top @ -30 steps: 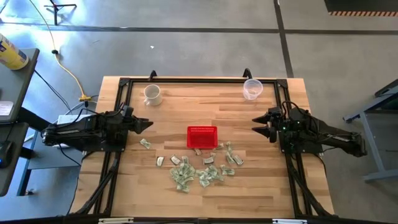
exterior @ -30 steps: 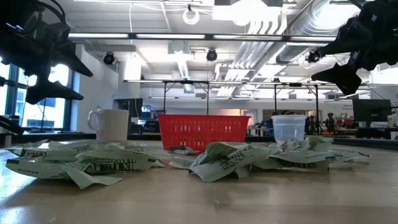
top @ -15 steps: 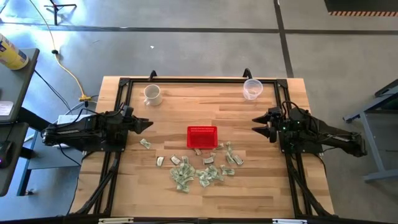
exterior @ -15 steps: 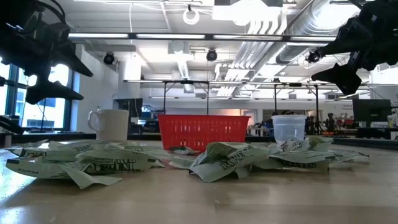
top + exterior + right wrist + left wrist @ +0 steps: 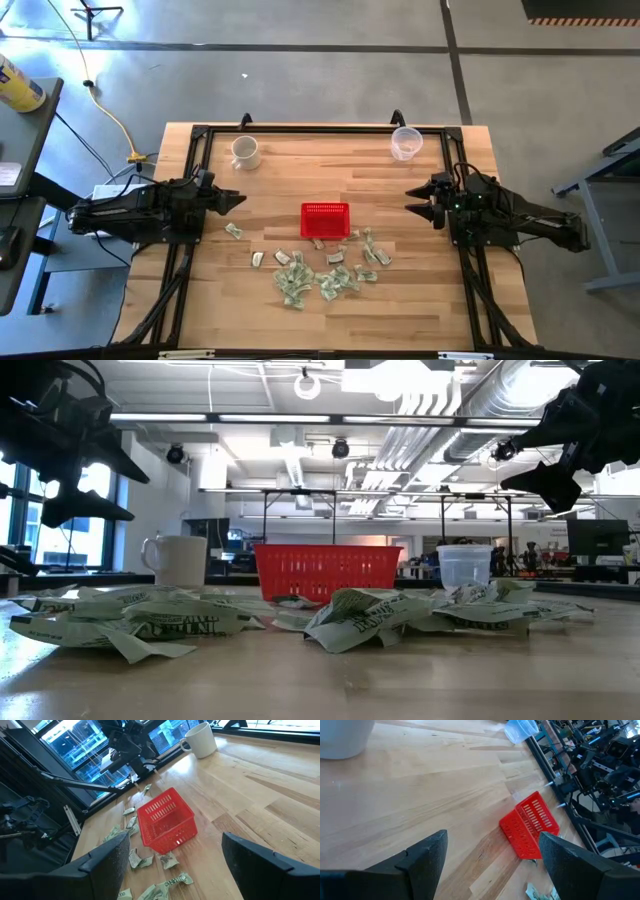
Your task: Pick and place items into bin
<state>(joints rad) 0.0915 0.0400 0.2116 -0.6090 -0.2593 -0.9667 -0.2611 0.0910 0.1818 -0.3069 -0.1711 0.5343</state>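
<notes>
On items (image 5: pixel 170 622), unreadable dark print

The wooden counter (image 5: pixel 300 170) bore a red basket (image 5: pixel 325 220), scattered wrappers (image 5: pixel 320 272), a white mug (image 5: pixel 245 151) and a clear cup (image 5: pixel 405 143).

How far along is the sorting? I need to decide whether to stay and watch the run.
Nothing looks done: the red basket appears empty. Nothing is in hand either; the left gripper and right gripper both hang open above the table at its sides, empty. All the wrapper pieces lie scattered on the wood beside the basket, so the whole job is left.
</notes>
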